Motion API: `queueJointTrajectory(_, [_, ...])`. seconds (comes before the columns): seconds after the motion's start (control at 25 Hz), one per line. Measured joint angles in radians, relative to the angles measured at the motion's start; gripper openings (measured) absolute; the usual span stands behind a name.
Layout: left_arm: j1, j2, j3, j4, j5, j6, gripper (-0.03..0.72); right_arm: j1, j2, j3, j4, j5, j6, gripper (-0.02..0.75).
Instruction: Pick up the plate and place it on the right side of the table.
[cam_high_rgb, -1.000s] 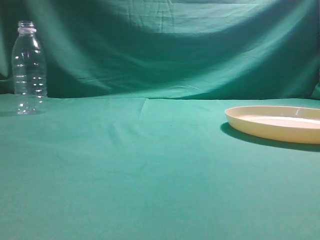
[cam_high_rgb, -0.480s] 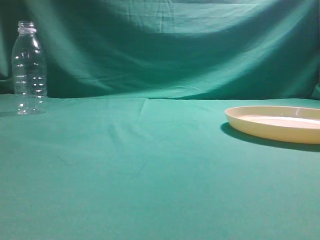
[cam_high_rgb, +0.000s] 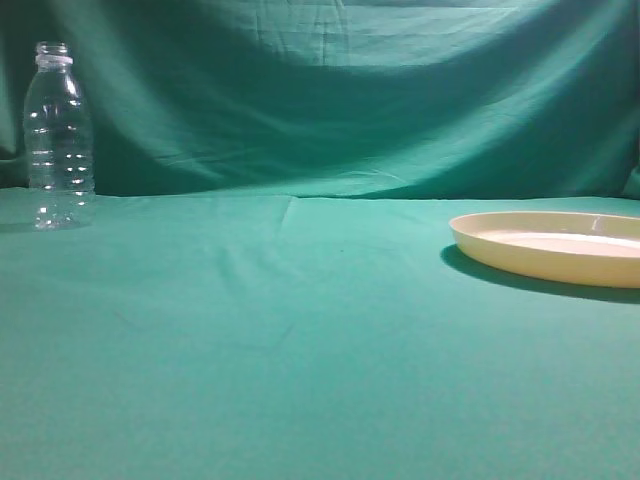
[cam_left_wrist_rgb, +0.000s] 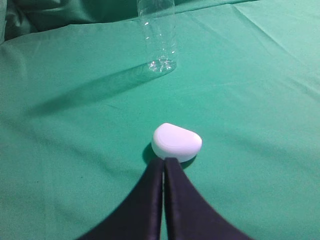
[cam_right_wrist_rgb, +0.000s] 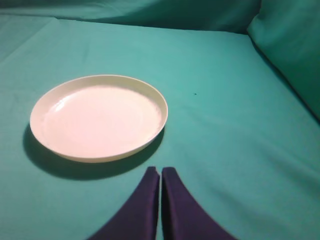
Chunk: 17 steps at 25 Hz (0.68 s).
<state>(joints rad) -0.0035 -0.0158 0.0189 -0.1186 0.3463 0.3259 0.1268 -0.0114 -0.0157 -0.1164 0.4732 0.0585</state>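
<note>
The pale cream-yellow plate (cam_high_rgb: 555, 246) lies flat on the teal-green table (cam_high_rgb: 300, 330) at the right edge of the exterior view. In the right wrist view the plate (cam_right_wrist_rgb: 99, 116) lies ahead and to the left of my right gripper (cam_right_wrist_rgb: 160, 171), which is shut and empty, a short way from the plate's near rim. My left gripper (cam_left_wrist_rgb: 164, 160) is shut and empty, its tips just short of a small white cap-like object (cam_left_wrist_rgb: 176, 142). Neither gripper shows in the exterior view.
A clear plastic bottle (cam_high_rgb: 58, 138) stands upright at the far left by the green backdrop; its lower part shows in the left wrist view (cam_left_wrist_rgb: 158, 37). A raised fold of green cloth (cam_right_wrist_rgb: 287, 45) borders the table at the right in the right wrist view.
</note>
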Motion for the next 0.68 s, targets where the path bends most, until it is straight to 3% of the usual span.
queueJointTrajectory(0.68, [0.0,0.0,0.0,0.0,0.0,0.0,0.0,0.0,0.0,0.037,-0.01,-0.055,0.036,0.0])
